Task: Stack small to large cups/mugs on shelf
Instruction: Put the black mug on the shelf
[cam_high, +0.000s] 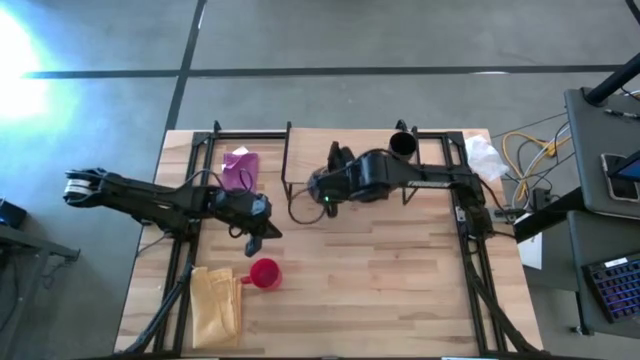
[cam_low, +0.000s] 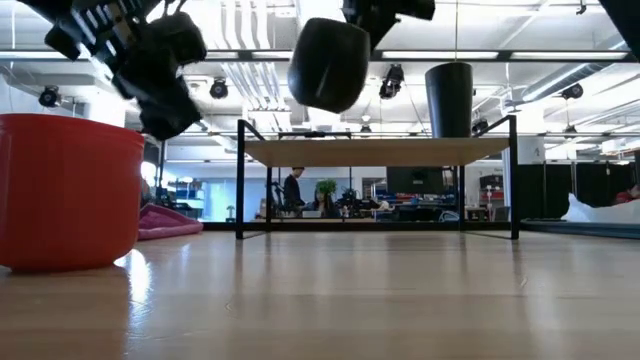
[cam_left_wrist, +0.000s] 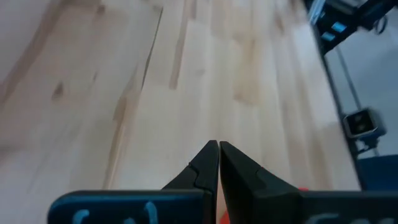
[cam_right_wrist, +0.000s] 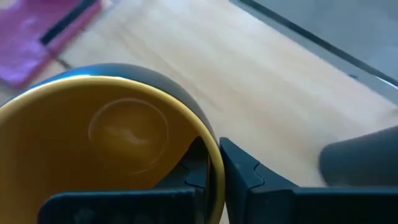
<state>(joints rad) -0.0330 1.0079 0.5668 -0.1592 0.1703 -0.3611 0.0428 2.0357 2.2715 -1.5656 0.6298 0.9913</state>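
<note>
Gripping the yellow-lined mug (cam_right_wrist: 106, 149) by its rim, the right end effector (cam_right_wrist: 214, 165) hangs above the shelf (cam_low: 375, 151); the left end effector (cam_left_wrist: 218, 163) is clenched empty.

We are seeing a grey concrete floor (cam_high: 400, 35) crossed by dark seams, bright glare spilling at far left. Beyond the table, white ceiling light strips (cam_low: 250, 60) are glowing over cluttered desks (cam_low: 400, 210).
</note>
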